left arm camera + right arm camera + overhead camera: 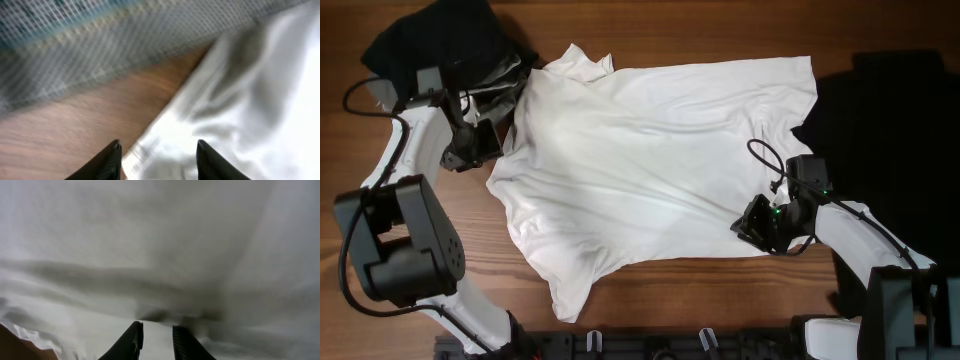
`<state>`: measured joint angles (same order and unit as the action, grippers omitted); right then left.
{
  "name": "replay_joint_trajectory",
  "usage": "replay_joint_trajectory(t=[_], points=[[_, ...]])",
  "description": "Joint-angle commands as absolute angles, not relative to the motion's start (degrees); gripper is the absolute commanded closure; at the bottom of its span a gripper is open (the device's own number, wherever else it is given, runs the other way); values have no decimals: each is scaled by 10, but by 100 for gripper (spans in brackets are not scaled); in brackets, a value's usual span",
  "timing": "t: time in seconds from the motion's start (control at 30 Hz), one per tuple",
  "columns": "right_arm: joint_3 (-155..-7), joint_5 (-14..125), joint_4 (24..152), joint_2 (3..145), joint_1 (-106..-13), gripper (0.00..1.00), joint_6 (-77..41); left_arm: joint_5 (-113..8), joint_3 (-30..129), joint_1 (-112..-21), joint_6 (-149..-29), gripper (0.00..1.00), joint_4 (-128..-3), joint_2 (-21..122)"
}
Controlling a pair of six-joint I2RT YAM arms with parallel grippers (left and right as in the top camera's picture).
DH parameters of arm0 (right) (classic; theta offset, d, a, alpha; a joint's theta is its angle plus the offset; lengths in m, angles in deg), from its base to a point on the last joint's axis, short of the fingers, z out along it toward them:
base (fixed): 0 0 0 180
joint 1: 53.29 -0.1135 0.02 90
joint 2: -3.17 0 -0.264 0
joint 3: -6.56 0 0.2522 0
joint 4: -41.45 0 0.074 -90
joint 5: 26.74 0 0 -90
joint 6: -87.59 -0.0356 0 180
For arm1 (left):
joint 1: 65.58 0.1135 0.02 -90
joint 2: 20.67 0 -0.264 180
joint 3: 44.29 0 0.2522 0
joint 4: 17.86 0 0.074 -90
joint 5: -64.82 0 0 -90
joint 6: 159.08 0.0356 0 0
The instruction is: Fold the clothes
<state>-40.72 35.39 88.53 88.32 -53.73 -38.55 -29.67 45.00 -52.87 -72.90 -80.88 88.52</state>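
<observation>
The white shirt (650, 160) lies spread out across the middle of the surface (720, 30). My left pincer (157, 159) stands open, its fingers wide apart over the shirt's border on the left side. My right pincer (157, 341) is opening slightly, releasing bunched shirt cloth at the hem toward the right edge.

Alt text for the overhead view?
A white T-shirt lies spread on a wooden table, the left claw at its left edge and the right claw at its lower right corner. Black clothing sits top left and far right.
</observation>
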Motion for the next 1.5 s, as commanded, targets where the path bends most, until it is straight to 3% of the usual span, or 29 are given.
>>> replay_joint_trajectory(t=[0.0,0.27,0.57,0.73,0.8,0.87,0.9,1.2,1.47], points=[[-406,392,888,887,-538,74,-335,-359,462,-529,-732,51,-887,857],[-445,396,882,878,-535,72,-334,-368,424,-484,-727,58,-989,857],[-456,396,874,878,-523,70,-324,-385,336,-485,-708,53,-905,858],[-456,396,878,878,-523,70,-320,-423,290,-485,-709,60,-819,859],[-456,396,885,876,-523,71,-321,-436,286,-485,-709,71,-804,859],[-461,397,898,869,-523,71,-319,-436,286,-484,-709,95,-800,858],[-465,397,905,861,-523,71,-318,-436,286,-483,-709,96,-799,858],[-544,499,991,770,-510,64,-302,-360,307,-393,-814,96,-828,840],[-550,493,963,814,-428,55,-199,-359,315,-349,-814,96,-787,827]])
